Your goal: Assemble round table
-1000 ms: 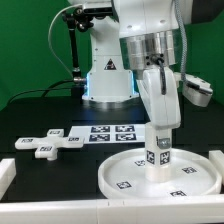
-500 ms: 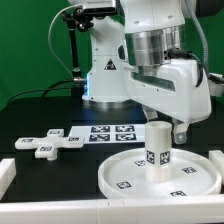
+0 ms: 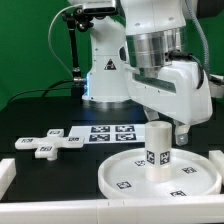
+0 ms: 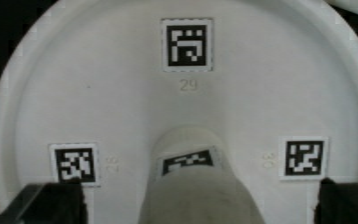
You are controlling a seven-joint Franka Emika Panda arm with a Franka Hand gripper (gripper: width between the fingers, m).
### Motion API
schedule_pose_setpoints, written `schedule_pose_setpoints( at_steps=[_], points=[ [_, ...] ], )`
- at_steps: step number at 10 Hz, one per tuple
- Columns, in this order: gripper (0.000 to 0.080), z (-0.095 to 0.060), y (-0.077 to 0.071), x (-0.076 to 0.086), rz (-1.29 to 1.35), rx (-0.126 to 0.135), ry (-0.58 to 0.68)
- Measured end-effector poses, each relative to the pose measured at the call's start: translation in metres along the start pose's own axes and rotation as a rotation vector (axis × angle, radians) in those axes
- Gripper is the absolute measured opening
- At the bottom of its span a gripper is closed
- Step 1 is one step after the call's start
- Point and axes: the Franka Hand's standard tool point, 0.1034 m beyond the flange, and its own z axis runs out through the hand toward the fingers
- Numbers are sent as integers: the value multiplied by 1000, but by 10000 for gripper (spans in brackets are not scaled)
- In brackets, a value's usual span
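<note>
1. Black fingertips (image 4: 23, 207) of the two-finger gripper (image 3: 178, 128) show at opposite edges of the wrist view. They are wide apart and clamp nothing, so we read the jaws as spread.
2. Just below the gripper stands the short white plastic cylinder leg (image 3: 157, 148). It is upright and free of the fingers, and the gripper hangs near its top, toward the exterior view's right.
3. Under the leg lies the large white rimmed round plastic disc (image 3: 108, 172), flat on the black table (image 3: 30, 125). The leg stands at about the disc's middle.
4. Farther out, beyond the disc, is the thin flat white marker board (image 3: 110, 133). Well apart from the gripper, toward the exterior view's left, the white plastic cross-shaped piece (image 3: 50, 143) lies flat.
5. We judge that seating the leg in the disc is the step in hand. The next move calls either for a fresh, square grip on the leg to turn it tighter, or for a reach across to the cross-shaped piece. We cannot tell how firmly the leg sits.
6. The wrist view shows the finger spread, the leg's top and the disc's tags around it. Only the exterior view shows the cross-shaped piece, the marker board and the leg's height.
</note>
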Motion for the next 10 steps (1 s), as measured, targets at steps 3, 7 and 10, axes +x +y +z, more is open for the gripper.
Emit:
schedule_pose_setpoints(
  at_steps=[3, 7, 10],
  points=[
    [648, -4, 33, -7, -398, 19, 13],
    [648, -3, 42, -8, -420, 14, 6],
    [648, -7, 55, 11, -743, 3, 8]
  ],
)
